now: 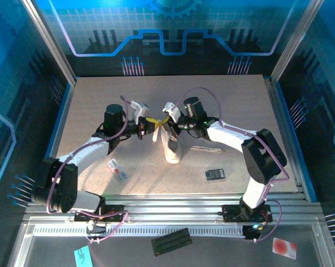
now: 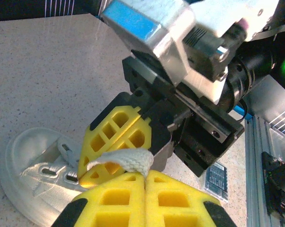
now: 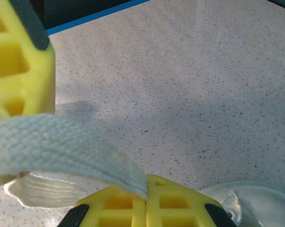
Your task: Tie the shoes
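Blue-lit panels wall in a speckled beige desk (image 1: 240, 105), and near its middle the two arms meet just above the shoe (image 1: 172, 149). The shoe is a small cream low-top with its toe pointing away from the arm bases.

The left jaws are pressed together, clamped on a flat woven lace (image 2: 126, 158). Its short free end curls out against the yellow fingers of the right jaws, which sit just beyond them in the left wrist view. The right jaws are likewise shut tight, and a broad band of lace (image 3: 62, 142) leaves their seam and runs across to the other arm's yellow finger (image 3: 14, 61). Whether both clamp the same strand I cannot tell. From above, pale lace rises from the shoe's throat to where the jaws meet.

The left arm (image 1: 84, 150) sweeps up from its base at lower left, with its wrist turned inward to the right. The right arm (image 1: 234, 134) mirrors it, elbow bent high near the desk's right edge and its forearm reaching left. A thin wrapped item lies loose on the desk to the right of the shoe.
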